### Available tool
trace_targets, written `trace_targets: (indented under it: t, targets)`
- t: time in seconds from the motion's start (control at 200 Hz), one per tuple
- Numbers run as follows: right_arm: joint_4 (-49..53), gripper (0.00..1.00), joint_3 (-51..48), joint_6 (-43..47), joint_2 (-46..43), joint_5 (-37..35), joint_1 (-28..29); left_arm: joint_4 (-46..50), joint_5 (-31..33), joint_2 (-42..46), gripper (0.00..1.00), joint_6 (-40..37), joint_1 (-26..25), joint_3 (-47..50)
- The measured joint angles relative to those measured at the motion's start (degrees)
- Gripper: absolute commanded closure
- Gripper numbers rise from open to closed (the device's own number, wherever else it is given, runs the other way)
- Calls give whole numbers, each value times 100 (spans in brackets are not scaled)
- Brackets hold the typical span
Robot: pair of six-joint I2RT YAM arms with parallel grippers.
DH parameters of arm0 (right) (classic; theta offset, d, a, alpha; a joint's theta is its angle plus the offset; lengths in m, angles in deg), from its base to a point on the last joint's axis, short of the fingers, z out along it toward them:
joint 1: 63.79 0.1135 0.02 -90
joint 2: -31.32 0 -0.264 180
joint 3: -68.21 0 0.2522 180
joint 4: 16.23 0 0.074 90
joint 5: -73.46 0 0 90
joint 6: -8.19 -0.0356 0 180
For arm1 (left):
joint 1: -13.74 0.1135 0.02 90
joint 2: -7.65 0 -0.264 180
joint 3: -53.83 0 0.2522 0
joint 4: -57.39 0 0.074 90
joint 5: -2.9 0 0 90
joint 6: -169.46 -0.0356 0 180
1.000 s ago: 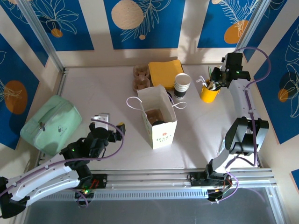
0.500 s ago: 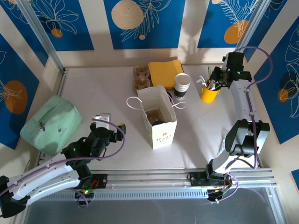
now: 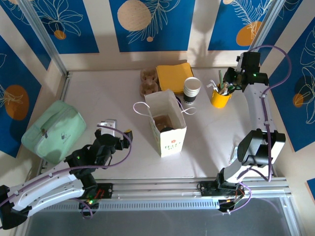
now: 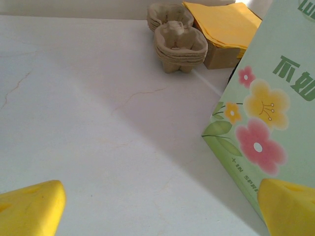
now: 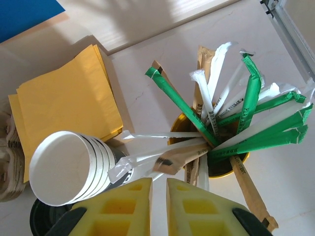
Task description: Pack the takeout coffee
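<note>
walls [image 3: 152,24]: blue leaf-print panels | table [image 3: 98,98]: white, partly shaded

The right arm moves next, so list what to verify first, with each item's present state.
1. Paper bag upright, mouth open: ok.
2. Takeout coffee inside the bag: cannot tell; a dark shape sits there.
3. Left gripper open, apart from the bag: ok.
4. Right gripper above the yellow cup of wrapped sticks: ok.
5. Right gripper gripping a stick: cannot tell; jaws nearly together.

on the paper bag [image 4: 275,98]: "不", perhaps "如", "in spr"
</note>
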Motion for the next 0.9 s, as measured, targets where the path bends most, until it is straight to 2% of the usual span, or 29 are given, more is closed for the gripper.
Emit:
trace_targets:
  t: [0.12, 0.215, 0.365, 0.51, 0.9]
  targets:
    - [44, 87, 7, 0, -15, -11, 0, 0, 0, 0, 1, 2, 0, 0]
    - [76, 85, 11, 2, -15, -11, -9, 0, 0, 7, 1, 2, 0, 0]
    - [144, 65, 59, 46, 4, -9, -28, -2, 2, 17, 1, 2, 0, 2]
    - [238, 54, 238, 166, 166, -28, -26, -2, 2, 26, 1, 2, 0, 48]
    - [761, 54, 859, 321, 1058, -247, 13, -7, 0, 37, 1, 2, 2, 90]
